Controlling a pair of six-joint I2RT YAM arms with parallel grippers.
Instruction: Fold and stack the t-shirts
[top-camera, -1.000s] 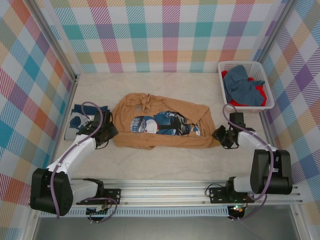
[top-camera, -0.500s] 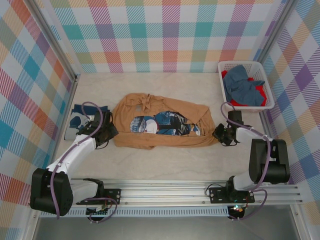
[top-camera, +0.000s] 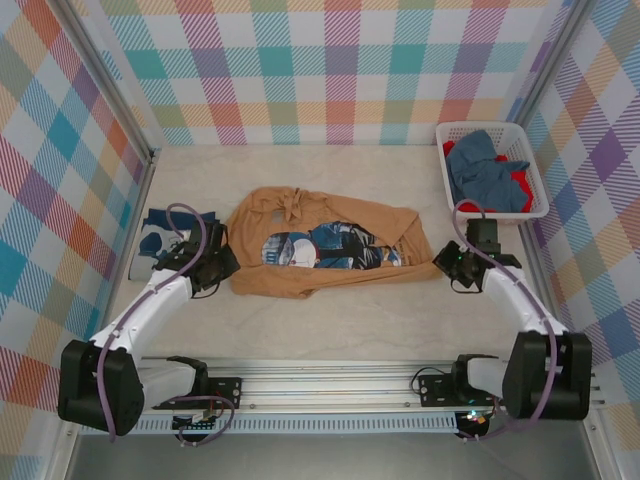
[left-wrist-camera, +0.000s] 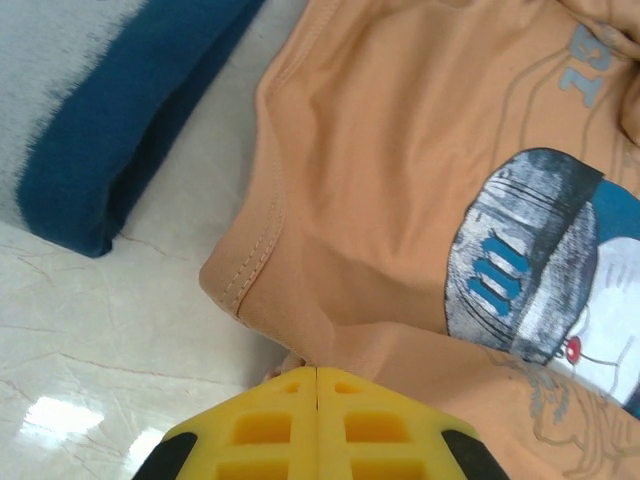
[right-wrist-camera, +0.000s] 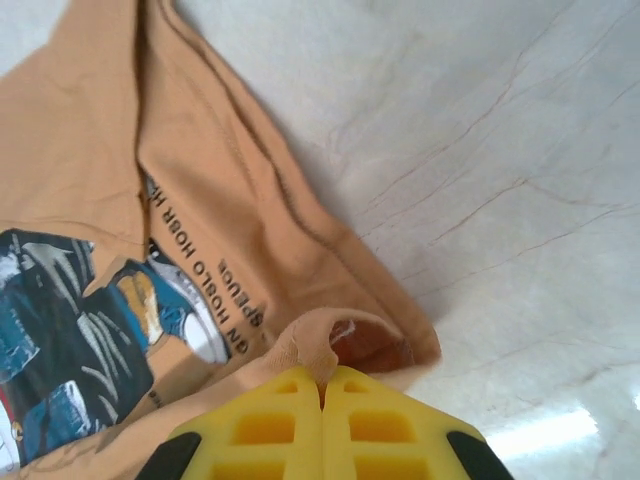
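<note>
A tan t-shirt (top-camera: 320, 250) with a blue-and-white figure print lies spread across the middle of the table. My left gripper (top-camera: 222, 268) is shut on its left edge; in the left wrist view the yellow jaws (left-wrist-camera: 316, 372) pinch the tan cloth (left-wrist-camera: 380, 200). My right gripper (top-camera: 444, 264) is shut on the shirt's right corner, where a fold of tan cloth (right-wrist-camera: 320, 345) is caught between the yellow jaws (right-wrist-camera: 322, 378). A folded navy t-shirt (top-camera: 165, 240) with a pale print lies at the far left. Blue (top-camera: 485, 175) and red (top-camera: 518, 183) shirts sit in the basket.
The white lattice basket (top-camera: 540, 190) stands at the back right by the wall. Plaid walls enclose the table on three sides. Bare marble surface (top-camera: 340, 320) lies in front of the tan shirt and behind it.
The right gripper has closed on the tan shirt's right corner and drawn slightly right and back, lifting the cloth's edge. The left arm has barely moved.
</note>
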